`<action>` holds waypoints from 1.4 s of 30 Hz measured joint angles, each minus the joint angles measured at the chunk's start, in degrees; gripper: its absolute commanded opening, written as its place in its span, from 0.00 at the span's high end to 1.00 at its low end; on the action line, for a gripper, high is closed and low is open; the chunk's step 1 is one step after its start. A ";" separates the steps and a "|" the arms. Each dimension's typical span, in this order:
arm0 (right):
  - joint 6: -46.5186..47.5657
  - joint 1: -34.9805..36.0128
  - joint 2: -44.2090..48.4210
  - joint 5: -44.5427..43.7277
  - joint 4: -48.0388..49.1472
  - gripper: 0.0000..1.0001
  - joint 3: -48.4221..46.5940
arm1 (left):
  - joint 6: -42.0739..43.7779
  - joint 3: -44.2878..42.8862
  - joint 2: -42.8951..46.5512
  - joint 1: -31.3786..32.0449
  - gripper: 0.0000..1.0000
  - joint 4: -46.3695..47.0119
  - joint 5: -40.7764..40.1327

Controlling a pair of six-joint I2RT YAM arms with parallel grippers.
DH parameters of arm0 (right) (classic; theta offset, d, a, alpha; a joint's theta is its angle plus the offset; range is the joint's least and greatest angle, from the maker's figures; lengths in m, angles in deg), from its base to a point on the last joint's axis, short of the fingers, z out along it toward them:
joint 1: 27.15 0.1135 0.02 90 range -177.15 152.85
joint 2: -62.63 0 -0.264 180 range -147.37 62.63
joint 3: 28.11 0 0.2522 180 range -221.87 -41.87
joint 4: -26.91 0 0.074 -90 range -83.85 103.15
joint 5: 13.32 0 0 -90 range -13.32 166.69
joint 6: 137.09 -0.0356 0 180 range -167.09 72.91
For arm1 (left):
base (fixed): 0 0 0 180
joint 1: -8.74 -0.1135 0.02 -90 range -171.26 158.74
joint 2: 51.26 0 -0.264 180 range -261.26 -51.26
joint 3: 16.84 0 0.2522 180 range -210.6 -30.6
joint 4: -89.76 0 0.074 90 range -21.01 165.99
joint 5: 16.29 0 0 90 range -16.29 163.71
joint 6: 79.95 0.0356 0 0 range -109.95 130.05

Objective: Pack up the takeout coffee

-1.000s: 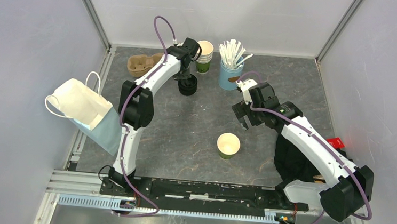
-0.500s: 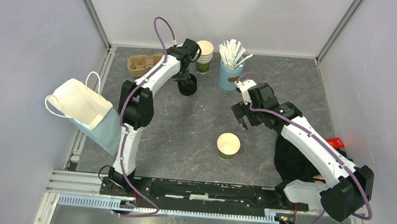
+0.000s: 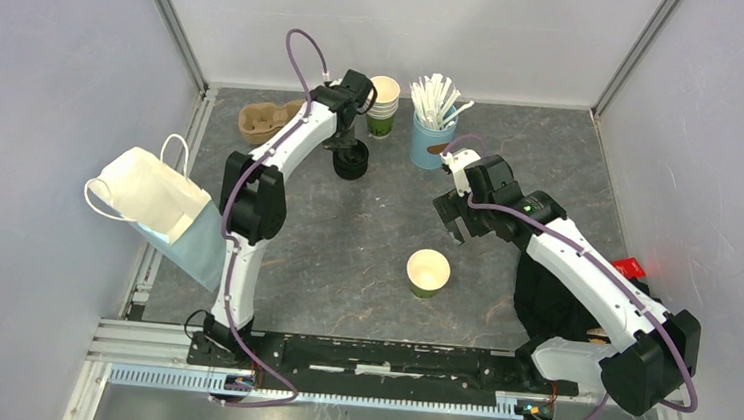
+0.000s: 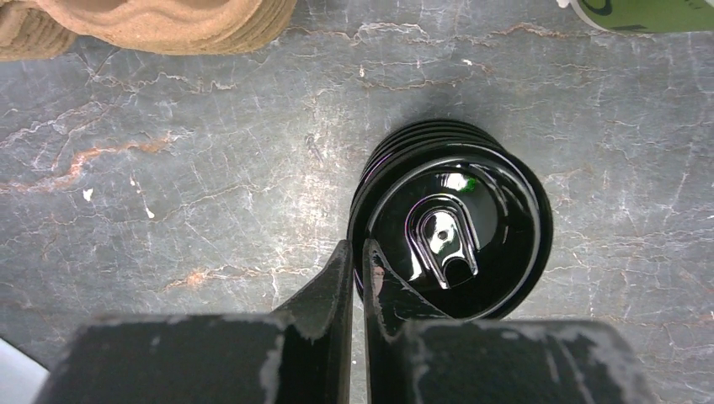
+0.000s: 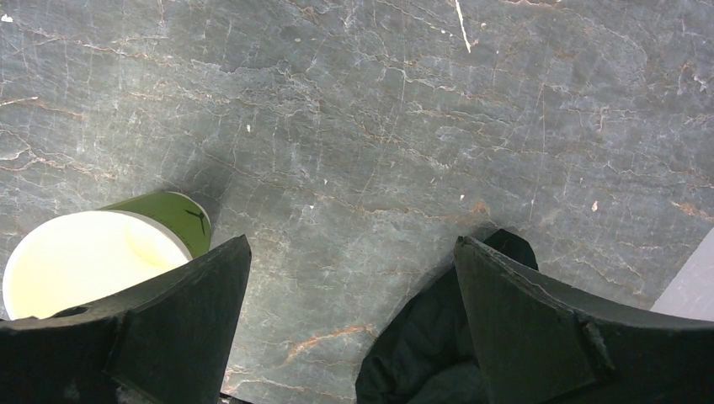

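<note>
We are clenching the left gripper [image 4: 357,248] on the near rim of the top lid [image 4: 455,231] of the black lid stack [image 4: 376,167], while the lidless green paper cup [image 3: 428,273] is standing upright well apart from it, back toward our bases. The cup is sitting nearer the right gripper [image 5: 352,242], which is spread wide and empty. It is just beside one finger, which is cutting off part of it, and we cannot tell whether only one lid is caught.

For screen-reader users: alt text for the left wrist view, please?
The left gripper, fingers nearly together, pinches the rim of the top black lid on a stack of lids standing on a grey marbled table. A brown cardboard cup carrier edges in at the top left, a green cup at the top right.
</note>
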 measured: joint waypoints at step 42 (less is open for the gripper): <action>0.00 0.26 0.00 0.02 0.39 0.02 0.00 | 3.37 -3.54 -2.51 -1.64 0.63 -0.44 4.48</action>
